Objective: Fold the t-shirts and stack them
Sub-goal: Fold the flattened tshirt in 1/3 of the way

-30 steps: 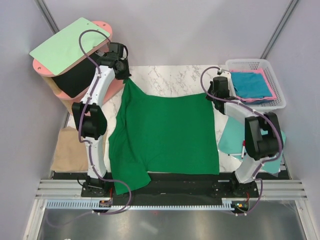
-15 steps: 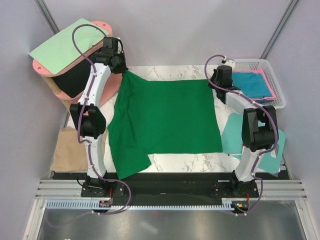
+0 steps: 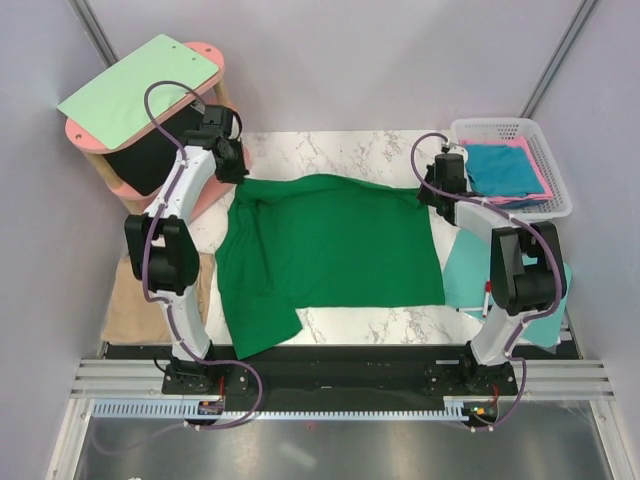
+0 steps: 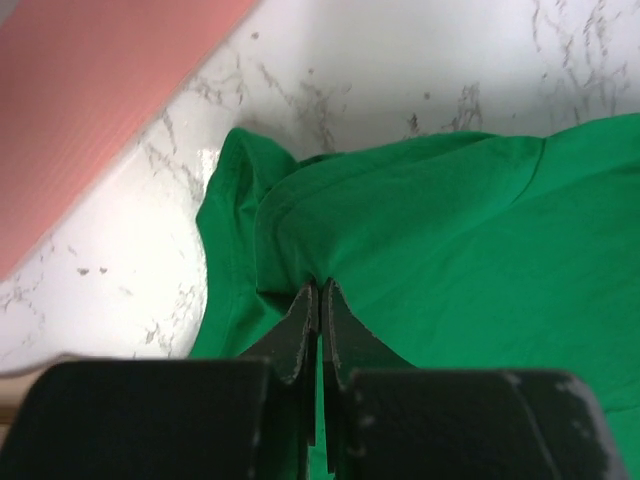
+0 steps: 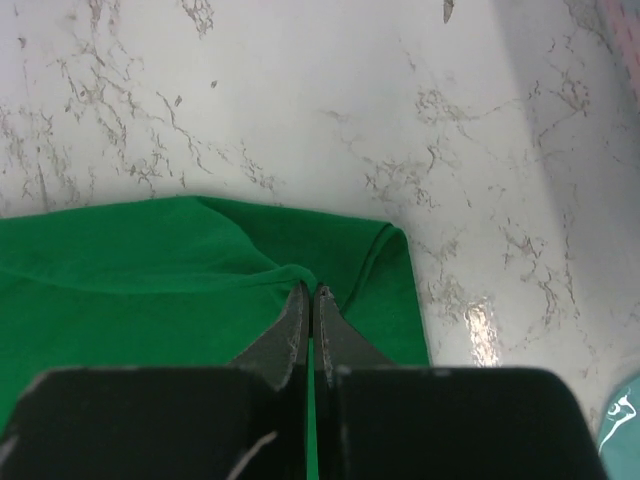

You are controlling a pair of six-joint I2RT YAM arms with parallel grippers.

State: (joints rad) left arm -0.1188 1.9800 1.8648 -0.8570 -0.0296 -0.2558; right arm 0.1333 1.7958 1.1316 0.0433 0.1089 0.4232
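- The green t-shirt (image 3: 330, 250) lies spread across the middle of the table (image 3: 340, 148), with its near hem toward 6 o'clock and one sleeve trailing at 7.
- A tan t-shirt (image 3: 130, 300) droops off the edge at 9 o'clock.
- The left gripper (image 4: 320, 298) is pinched tight on the shirt's far corner at 11 o'clock. The right gripper (image 5: 310, 297) is clamped on the far corner at 1.
- A blue t-shirt (image 3: 500, 168) and a pink t-shirt (image 3: 541, 172) sit folded in the basket (image 3: 562, 206) at 2 o'clock.
- The step in hand looks like laying the shirt flat. The next move likely calls for letting go of both far corners.
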